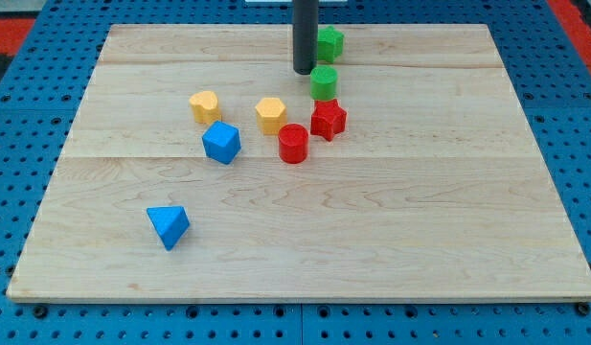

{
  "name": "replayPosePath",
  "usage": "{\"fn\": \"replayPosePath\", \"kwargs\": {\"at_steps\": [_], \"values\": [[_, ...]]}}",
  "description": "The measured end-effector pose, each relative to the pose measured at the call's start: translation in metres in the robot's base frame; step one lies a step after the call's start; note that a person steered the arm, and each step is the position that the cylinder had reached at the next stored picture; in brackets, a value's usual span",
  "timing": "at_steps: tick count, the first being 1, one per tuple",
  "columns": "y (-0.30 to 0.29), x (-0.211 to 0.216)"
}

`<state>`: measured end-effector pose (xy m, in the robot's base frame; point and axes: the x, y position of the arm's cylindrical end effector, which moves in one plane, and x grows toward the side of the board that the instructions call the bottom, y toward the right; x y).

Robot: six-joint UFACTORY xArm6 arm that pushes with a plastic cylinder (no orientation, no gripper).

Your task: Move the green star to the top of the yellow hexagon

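While my tip (305, 73) sits at 7 o'clock of the green star (330, 42), contact unclear, I judge the approach step is in hand. It's a plain rod: nothing to spread or pinch. The yellow hexagon (271, 114) lies well apart, toward 7 o'clock. Next: circle to the star's 2 o'clock and push toward 8, skirting the green cylinder (324, 82).
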<state>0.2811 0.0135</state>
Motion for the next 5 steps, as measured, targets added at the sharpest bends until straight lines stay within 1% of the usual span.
{"fn": "replayPosePath", "kwargs": {"at_steps": [1,2,3,4,5], "values": [[0.068,-0.019],[0.158,-0.046],[0.152,-0.074],[0.091,-0.075],[0.059,-0.054]]}}
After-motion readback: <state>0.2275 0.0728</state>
